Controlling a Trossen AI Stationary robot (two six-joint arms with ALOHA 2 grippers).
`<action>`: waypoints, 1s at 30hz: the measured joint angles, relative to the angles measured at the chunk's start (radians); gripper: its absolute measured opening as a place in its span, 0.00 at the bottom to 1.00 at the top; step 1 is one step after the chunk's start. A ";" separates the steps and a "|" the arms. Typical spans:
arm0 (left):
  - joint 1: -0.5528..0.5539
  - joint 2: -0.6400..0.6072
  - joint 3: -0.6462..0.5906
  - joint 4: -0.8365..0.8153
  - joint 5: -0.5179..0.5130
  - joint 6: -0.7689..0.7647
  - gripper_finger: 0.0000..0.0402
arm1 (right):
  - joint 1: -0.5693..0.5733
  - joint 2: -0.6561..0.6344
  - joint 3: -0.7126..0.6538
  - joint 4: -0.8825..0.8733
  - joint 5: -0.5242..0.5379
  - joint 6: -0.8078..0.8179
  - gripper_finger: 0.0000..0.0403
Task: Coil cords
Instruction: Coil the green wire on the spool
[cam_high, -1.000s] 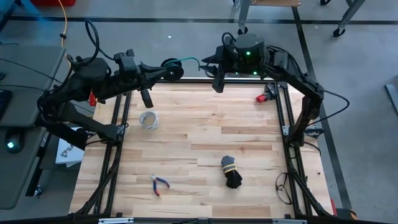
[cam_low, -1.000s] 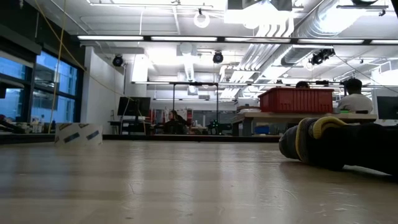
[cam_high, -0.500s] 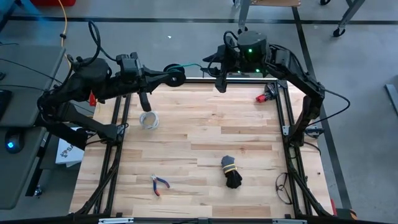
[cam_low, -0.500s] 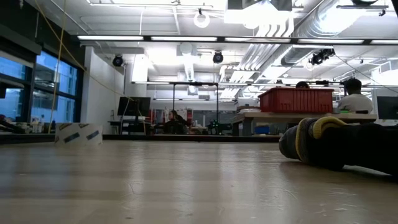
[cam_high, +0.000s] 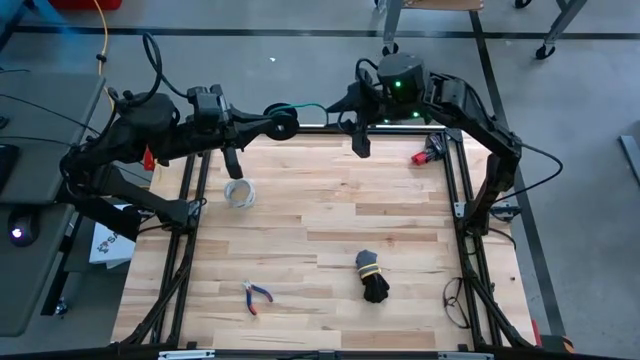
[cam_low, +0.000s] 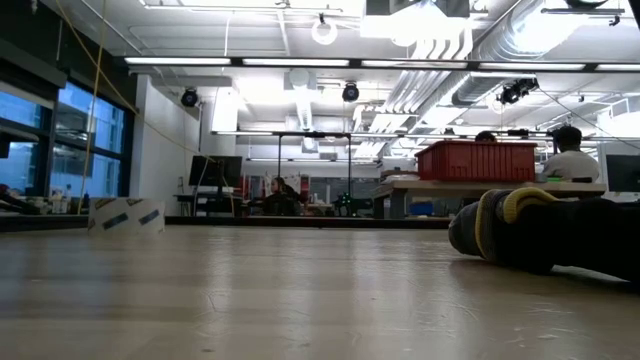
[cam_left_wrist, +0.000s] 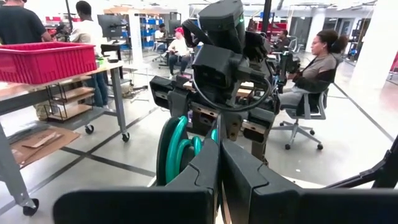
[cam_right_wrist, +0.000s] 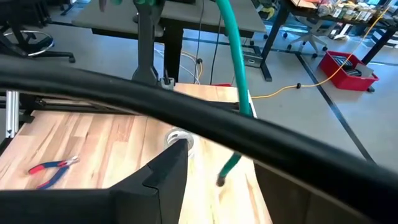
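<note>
The dark-green cord (cam_high: 284, 121) is wound into a small round coil, held up over the table's far edge by my left gripper (cam_high: 272, 123), which is shut on it. Its thin green tail (cam_high: 312, 106) runs toward the right, to my right gripper (cam_high: 345, 106). In the right wrist view the tail (cam_right_wrist: 238, 74) hangs down between that gripper's two visible fingers (cam_right_wrist: 166, 173), and its free end (cam_right_wrist: 220, 181) dangles loose. My right gripper is open. The low view shows neither the cord nor a gripper. My left gripper pinches the coil's loops (cam_left_wrist: 205, 142) between its two shut fingers (cam_left_wrist: 239, 177). The fingers lie level and point toward the table's right side. The coil (cam_left_wrist: 176, 149) stands on edge, lifted clear of the table, with its tail trailing off toward my right gripper.
On the table lie a pale ring (cam_high: 238, 192) at the left, red-handled pliers (cam_high: 256, 296) near the front and a bundle of grey-and-black gloves with a yellow tie (cam_high: 372, 276), which also fills the low view's right (cam_low: 540, 235). A red object (cam_high: 430, 155) sits far right. People sit beyond.
My left gripper has barely moved, and the coil has swung a little toward the table's near side. My right gripper has tipped and swung slightly toward the table's near side. The green tail between them now lies lower and straighter.
</note>
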 joint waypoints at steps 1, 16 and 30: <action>0.000 0.000 0.000 0.000 0.000 -0.005 0.02 | 0.000 0.000 0.000 0.003 0.000 0.000 0.42; 0.000 0.000 0.000 0.011 0.000 -0.008 0.02 | 0.000 0.002 0.000 0.014 0.023 0.024 0.24; 0.000 0.001 0.000 0.029 0.004 -0.007 0.02 | 0.000 0.014 0.000 -0.003 0.032 0.018 0.23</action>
